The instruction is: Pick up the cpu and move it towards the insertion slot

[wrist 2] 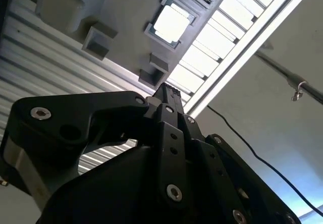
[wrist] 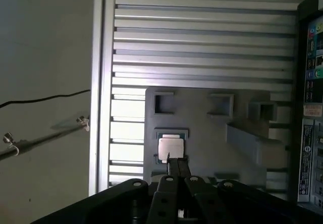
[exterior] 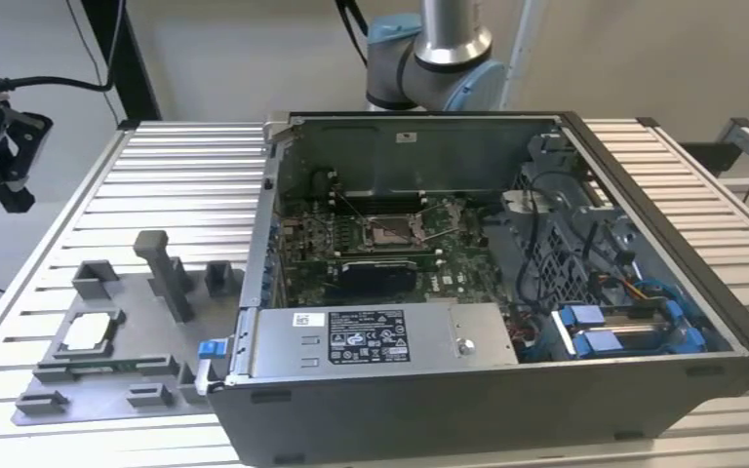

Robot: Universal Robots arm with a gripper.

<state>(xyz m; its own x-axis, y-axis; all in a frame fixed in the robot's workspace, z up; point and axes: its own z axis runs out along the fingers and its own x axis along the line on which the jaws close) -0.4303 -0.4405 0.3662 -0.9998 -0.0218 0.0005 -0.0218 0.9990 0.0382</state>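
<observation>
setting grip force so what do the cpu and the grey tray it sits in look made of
The cpu: silvery top with a sheen, likely metal; green edge, perhaps circuit board. The grey tray: matte uniform grey with blocky shapes, probably plastic, possibly painted metal.

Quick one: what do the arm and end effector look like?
End effector: matte black, bolted linkage plates with silver screw heads, tapering to narrow tips. Arm: silver tube, pale blue joint caps. Black cable runs to the wrist.
</observation>
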